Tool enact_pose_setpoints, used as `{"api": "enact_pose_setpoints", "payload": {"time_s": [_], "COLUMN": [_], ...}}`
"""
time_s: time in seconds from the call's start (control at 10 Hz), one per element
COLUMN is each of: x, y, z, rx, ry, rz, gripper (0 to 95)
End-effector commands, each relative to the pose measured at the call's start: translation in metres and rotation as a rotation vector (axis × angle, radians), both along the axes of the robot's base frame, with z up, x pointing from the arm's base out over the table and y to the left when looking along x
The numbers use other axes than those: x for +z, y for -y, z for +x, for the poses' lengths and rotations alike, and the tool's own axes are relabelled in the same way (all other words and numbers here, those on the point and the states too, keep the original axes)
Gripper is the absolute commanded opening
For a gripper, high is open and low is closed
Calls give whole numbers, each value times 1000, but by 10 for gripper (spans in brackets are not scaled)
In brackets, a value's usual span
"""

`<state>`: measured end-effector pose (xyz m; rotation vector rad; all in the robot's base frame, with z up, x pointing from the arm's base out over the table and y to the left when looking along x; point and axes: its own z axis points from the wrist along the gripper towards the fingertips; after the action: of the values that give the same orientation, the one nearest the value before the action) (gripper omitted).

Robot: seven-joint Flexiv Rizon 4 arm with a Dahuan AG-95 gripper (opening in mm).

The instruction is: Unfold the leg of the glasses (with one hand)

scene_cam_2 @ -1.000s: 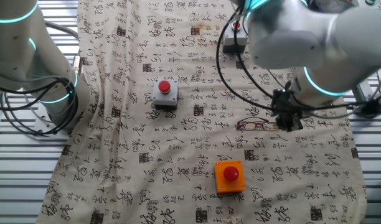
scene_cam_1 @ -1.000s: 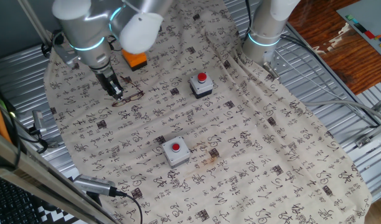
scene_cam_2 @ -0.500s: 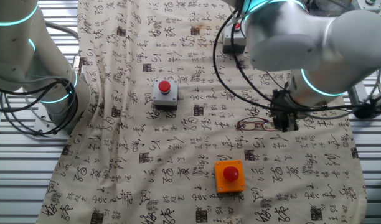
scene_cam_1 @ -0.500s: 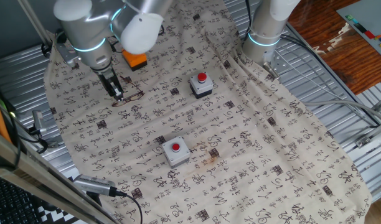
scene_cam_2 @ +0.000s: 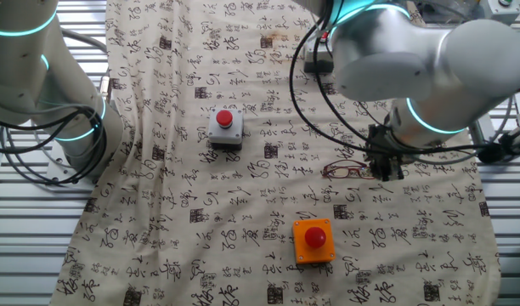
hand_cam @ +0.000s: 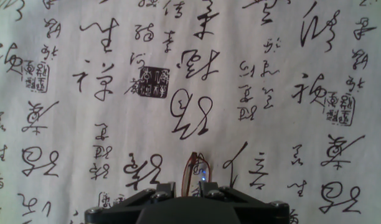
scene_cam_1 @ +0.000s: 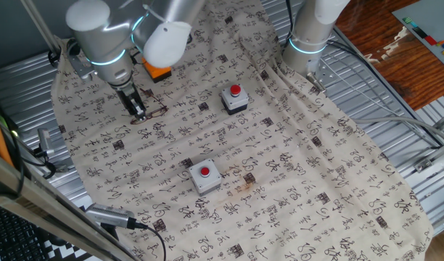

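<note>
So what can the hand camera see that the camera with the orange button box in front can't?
Only the hand view shows the gripper's fingertips close up, pinching a thin reddish-brown bit of the glasses between them.

Only the other fixed view shows most of the glasses lying on the cloth, the orange button box, two grey button boxes and the big arms.

Both show the printed cloth and the gripper at the glasses.

You get bright, even overhead light with soft shadows, sharp fixed views, and a slightly soft, washed-out hand view.
</note>
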<state>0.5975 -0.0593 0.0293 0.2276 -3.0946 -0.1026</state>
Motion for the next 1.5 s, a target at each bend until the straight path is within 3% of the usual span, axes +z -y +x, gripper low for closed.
{"api": "enact_pose_setpoints", "payload": {"time_s": [0.1, 0.2, 0.3, 0.7, 1.2, 1.5], "x": [-3, -5, -6, -7, 5, 8], "y": [-1, -1, -1, -4, -26, -44], "z": [-4, -4, -6, -6, -9, -11], "rx": [-1, -1, 0, 14, 82, 102], "ry": [1, 2, 2, 2, -14, -73], "rz": [-4, -2, -1, 8, 25, 24], "gripper": [190, 190, 0, 0, 0, 0]}}
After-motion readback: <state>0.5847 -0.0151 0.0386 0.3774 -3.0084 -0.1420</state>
